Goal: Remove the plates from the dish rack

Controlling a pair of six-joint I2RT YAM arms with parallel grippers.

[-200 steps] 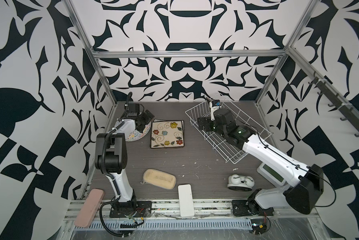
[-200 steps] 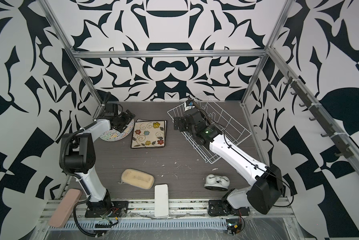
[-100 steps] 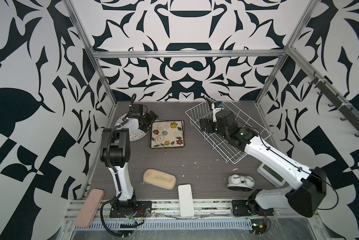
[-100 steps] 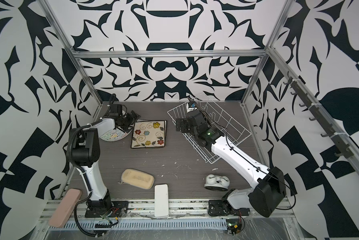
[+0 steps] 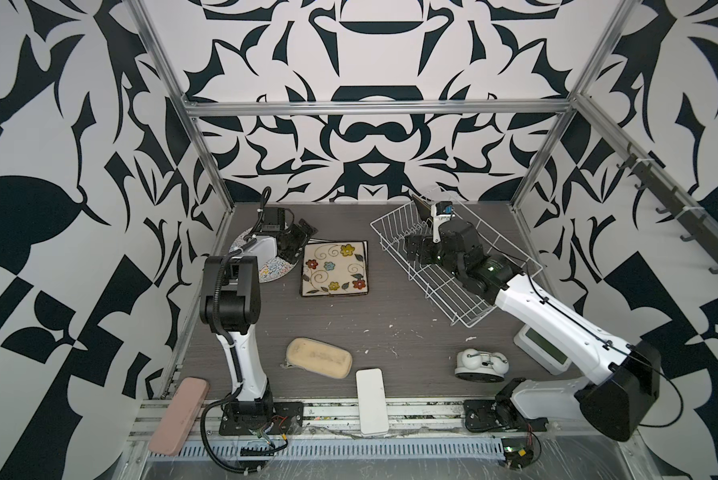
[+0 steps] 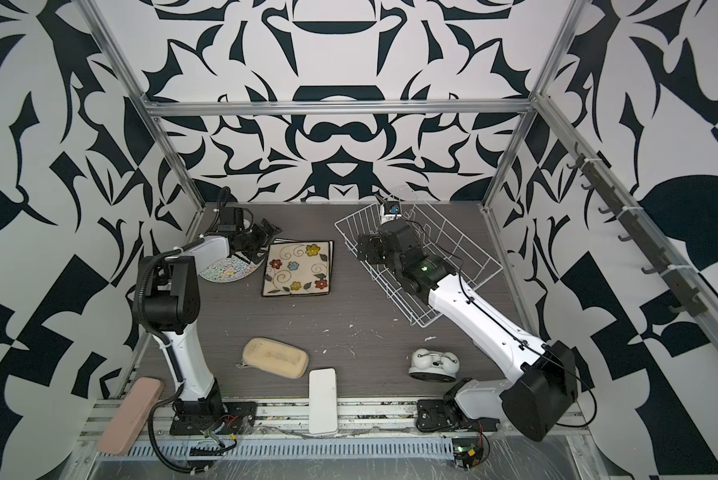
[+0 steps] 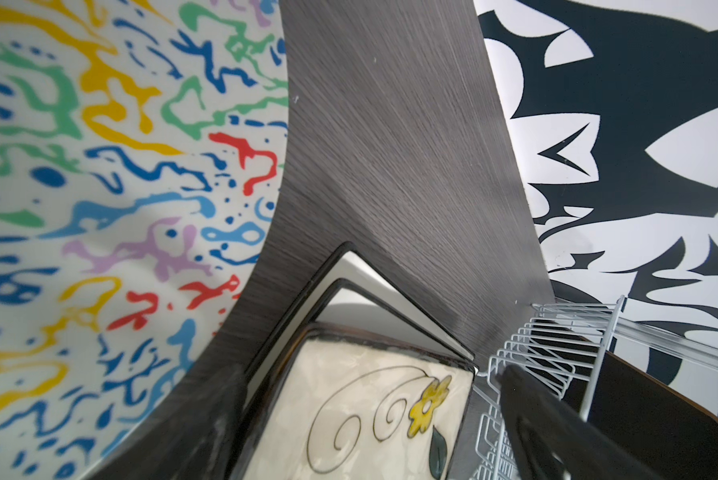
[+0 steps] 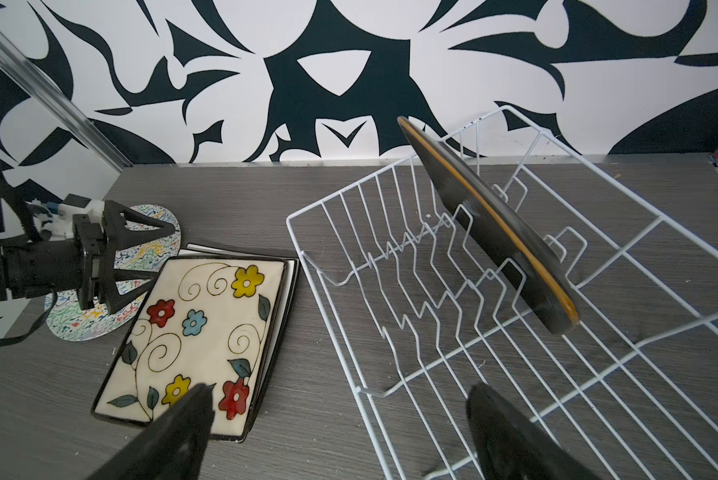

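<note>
left end effector (image 8: 160, 257) shifted toward flowered plate (image 5: 334, 270), jaws wide, right end effector (image 8: 340, 407) wide over dish rack (image 5: 457, 299)

dish rack (image 5: 440, 293): white wire, skewed, at 2 o'clock on the table. one dark plate (image 8: 494, 232) in it, on edge, leaning in the far prongs. flower plate (image 5: 334, 269) lies face up at 11 o'clock, atop dark-rimmed square plates (image 7: 359, 307). round squiggle plate (image 5: 275, 270) flat, just beside at its 9 o'clock.
</note>
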